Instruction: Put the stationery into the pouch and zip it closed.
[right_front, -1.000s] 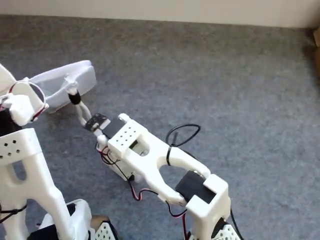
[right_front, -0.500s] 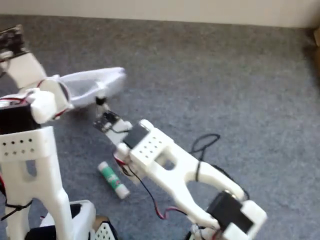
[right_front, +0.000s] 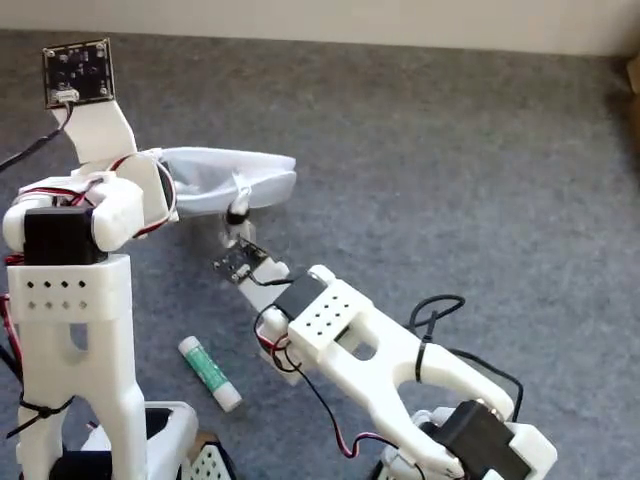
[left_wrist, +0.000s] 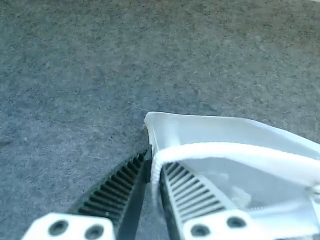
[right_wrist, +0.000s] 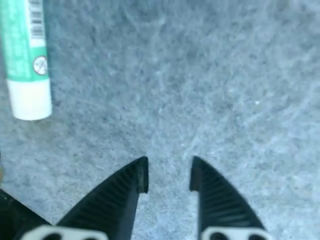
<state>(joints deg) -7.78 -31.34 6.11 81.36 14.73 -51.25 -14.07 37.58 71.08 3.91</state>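
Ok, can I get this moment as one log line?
left gripper: shut on pouch edge | right gripper: open, empty, over grey surface | glue stick: lying outside pouch

A carpeted indoor room: grey carpet (right_front: 450, 150) meets a pale wall base (right_front: 350, 15).

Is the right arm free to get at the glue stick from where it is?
Probably yes. The right claw is open above bare carpet, and the glue stick lies close by with nothing between them; the left claw holds the pouch away from it.
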